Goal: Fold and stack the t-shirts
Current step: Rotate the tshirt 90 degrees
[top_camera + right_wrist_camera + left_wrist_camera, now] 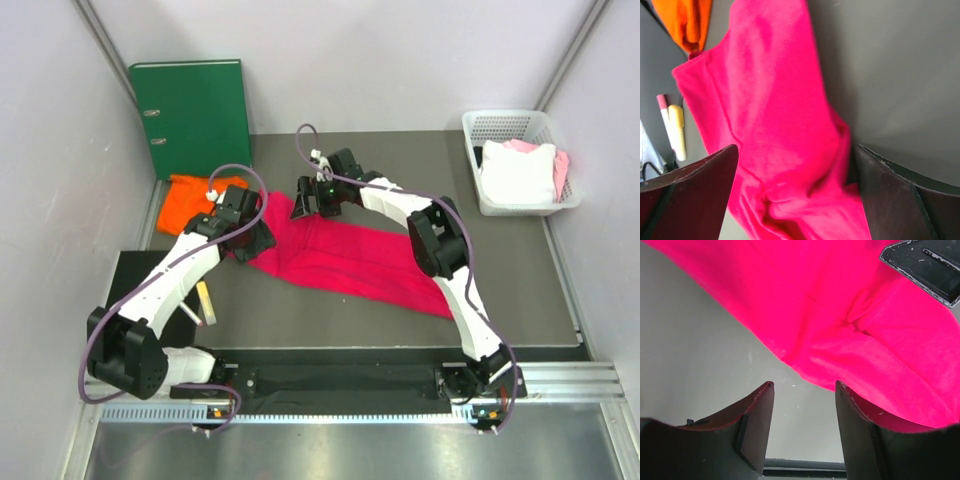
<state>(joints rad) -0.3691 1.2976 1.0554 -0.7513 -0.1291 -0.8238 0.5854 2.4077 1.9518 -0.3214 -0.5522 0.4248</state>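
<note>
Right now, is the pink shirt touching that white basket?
Apart. The top view shows bare dark table between the pink shirt and the white basket.

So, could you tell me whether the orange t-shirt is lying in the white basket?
No, the orange t-shirt lies by the green binder, well apart from the basket.

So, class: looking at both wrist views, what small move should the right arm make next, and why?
Probably lower and close the right tool: its jaws stand wide open with the crimson shirt lying between them, ungrasped. The left tool is open too, at the shirt's edge.
</note>
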